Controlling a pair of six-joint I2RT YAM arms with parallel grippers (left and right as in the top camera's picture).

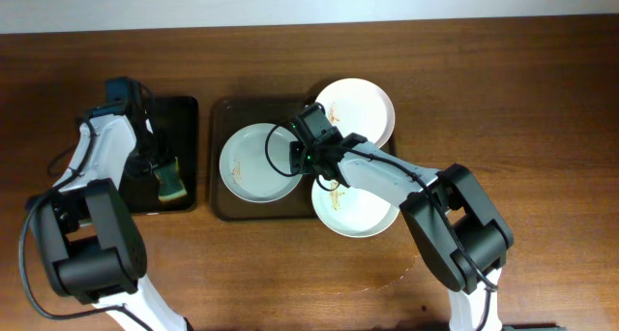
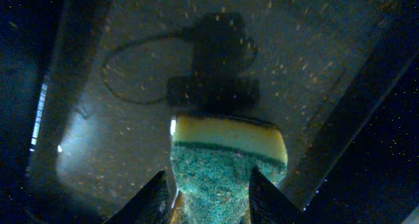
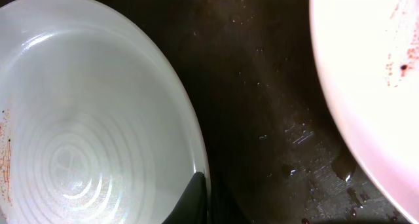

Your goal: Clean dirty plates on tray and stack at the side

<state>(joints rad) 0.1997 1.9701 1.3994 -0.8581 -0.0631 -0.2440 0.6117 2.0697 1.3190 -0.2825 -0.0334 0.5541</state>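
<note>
Three white plates lie on the dark brown tray (image 1: 242, 113): a left plate (image 1: 253, 166), a far right plate (image 1: 360, 106) with orange-brown smears, and a near right plate (image 1: 360, 213) with smears. My right gripper (image 1: 304, 155) is shut on the right rim of the left plate (image 3: 85, 119); one finger lies inside the rim (image 3: 204, 188), the other is hidden under it. My left gripper (image 1: 164, 171) is closing on a yellow-and-green sponge (image 2: 226, 162), fingers on both sides (image 2: 213, 201), just above the black tray (image 2: 124, 93).
The smaller black tray (image 1: 179, 118) stands left of the brown tray. The smeared far plate's edge (image 3: 366, 73) shows at the right of the right wrist view, with wet brown tray floor (image 3: 262, 99) between the plates. Bare wooden table (image 1: 542, 128) surrounds both trays.
</note>
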